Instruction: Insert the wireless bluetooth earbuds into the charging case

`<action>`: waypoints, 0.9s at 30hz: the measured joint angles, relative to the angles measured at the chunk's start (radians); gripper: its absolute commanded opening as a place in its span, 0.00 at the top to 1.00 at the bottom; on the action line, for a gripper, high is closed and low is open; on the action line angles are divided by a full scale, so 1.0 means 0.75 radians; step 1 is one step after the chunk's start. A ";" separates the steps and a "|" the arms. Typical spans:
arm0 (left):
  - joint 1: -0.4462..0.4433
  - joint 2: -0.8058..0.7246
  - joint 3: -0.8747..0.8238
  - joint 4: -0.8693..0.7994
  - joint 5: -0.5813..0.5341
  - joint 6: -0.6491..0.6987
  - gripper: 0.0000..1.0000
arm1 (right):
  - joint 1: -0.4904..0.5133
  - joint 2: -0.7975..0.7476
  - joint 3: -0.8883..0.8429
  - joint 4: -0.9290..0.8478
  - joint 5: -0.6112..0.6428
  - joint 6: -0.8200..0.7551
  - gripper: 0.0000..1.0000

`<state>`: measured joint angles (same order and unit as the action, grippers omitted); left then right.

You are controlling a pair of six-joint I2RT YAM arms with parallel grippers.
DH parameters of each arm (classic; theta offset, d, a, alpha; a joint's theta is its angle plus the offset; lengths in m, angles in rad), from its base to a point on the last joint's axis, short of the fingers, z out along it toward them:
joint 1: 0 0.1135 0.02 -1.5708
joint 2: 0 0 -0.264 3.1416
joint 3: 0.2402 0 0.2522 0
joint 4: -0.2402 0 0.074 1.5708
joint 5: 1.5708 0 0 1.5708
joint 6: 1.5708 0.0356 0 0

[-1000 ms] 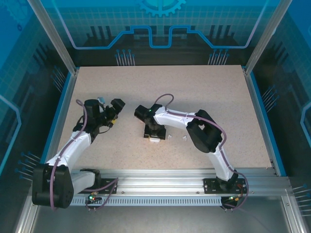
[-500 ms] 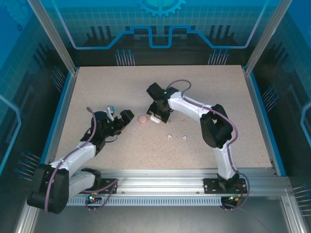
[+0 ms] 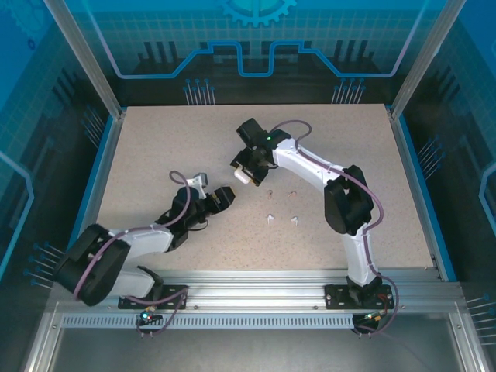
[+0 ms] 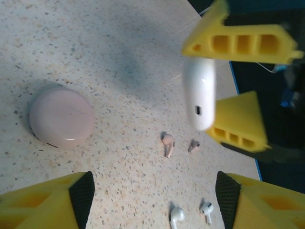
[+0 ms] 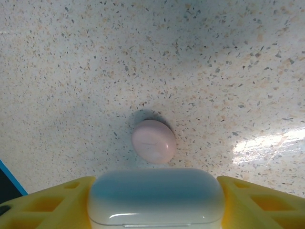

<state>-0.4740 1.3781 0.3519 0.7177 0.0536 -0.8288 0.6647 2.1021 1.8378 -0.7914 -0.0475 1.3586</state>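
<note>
Top external view: my right gripper (image 3: pixel 246 170) hangs over the middle of the table (image 3: pixel 155 139), clamped on the white charging case (image 3: pixel 243 177). My left gripper (image 3: pixel 225 194) hangs just to the near left of it. The pink earbuds (image 3: pixel 269 192) lie just right of the held case. The white earbuds (image 3: pixel 270 218) lie nearer my bases, each pair side by side and all four on the table. They are too small here for me to tell which way their stems point.

Left wrist view: my own two fingers stand wide apart at the bottom edge with nothing gripped between them. The pink case (image 4: pixel 61 117) lies closed on the table, up and to the left. The white case is pinched at both ends by the right gripper's yellow fingers, so its long axis runs from finger to finger, up and down in the picture. Its small dark port faces my camera. Below it, the nearer pink bud lies with its head up and its stem pointing down the picture. The two white buds lie at the bottom edge.

Right wrist view: the white case fills the gap between my fingers, its long axis lying straight across from one finger to the other. It is lifted clear of the table, with the pink case on the table below it
</note>
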 measured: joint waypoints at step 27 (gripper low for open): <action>-0.043 0.401 0.171 0.444 -0.052 -0.055 0.78 | 0.036 -0.035 -0.059 0.081 -0.007 0.031 0.36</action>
<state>-0.5064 1.6791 0.4801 1.0504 0.0147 -0.8700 0.6918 2.0758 1.7935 -0.7303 -0.0525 1.3815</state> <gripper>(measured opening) 0.273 0.645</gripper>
